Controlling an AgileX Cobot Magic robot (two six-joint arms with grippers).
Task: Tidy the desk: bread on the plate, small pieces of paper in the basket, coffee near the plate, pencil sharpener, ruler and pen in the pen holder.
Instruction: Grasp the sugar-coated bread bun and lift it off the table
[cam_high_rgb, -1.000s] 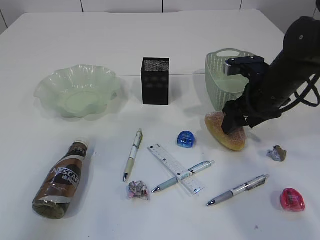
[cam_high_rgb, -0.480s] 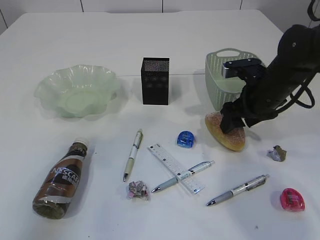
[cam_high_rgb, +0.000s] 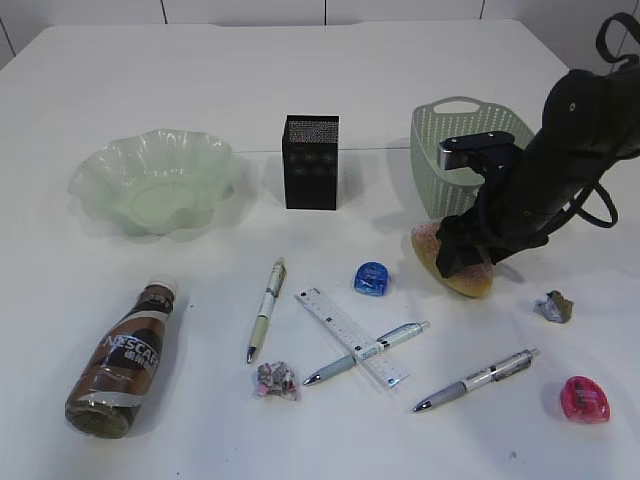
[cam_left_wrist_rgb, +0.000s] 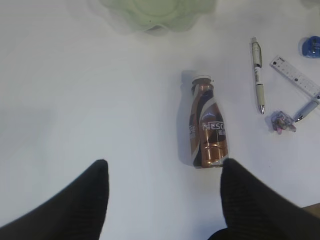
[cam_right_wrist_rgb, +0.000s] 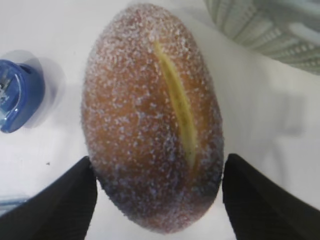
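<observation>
The bread (cam_high_rgb: 472, 284), a sugar-speckled roll, lies on the desk (cam_high_rgb: 330, 80) in front of the basket (cam_high_rgb: 450, 140). My right gripper (cam_high_rgb: 462, 258) is down over it and open. In the right wrist view its black fingers (cam_right_wrist_rgb: 65, 200) stand on either side of the near end of the bread (cam_right_wrist_rgb: 150, 115), on which the right gripper (cam_right_wrist_rgb: 158, 165) has not closed. My left gripper (cam_left_wrist_rgb: 165, 162) hangs open above bare desk, and the coffee (cam_left_wrist_rgb: 206, 127) lies on its side just ahead of the right finger. The plate (cam_high_rgb: 100, 165) sits far left and the pen holder (cam_high_rgb: 311, 162) mid-back.
A ruler (cam_high_rgb: 350, 337) lies under one pen (cam_high_rgb: 365, 352), with two more pens (cam_high_rgb: 266, 308) (cam_high_rgb: 476, 379) nearby. A blue pencil sharpener (cam_high_rgb: 371, 278) lies left of the bread and a pink one (cam_high_rgb: 584, 398) at front right. Paper scraps (cam_high_rgb: 276, 380) (cam_high_rgb: 554, 306) lie loose.
My right arm has come down and slightly left, bringing the open fingers lower around the bread. The bread and the other objects have stayed where they were.
</observation>
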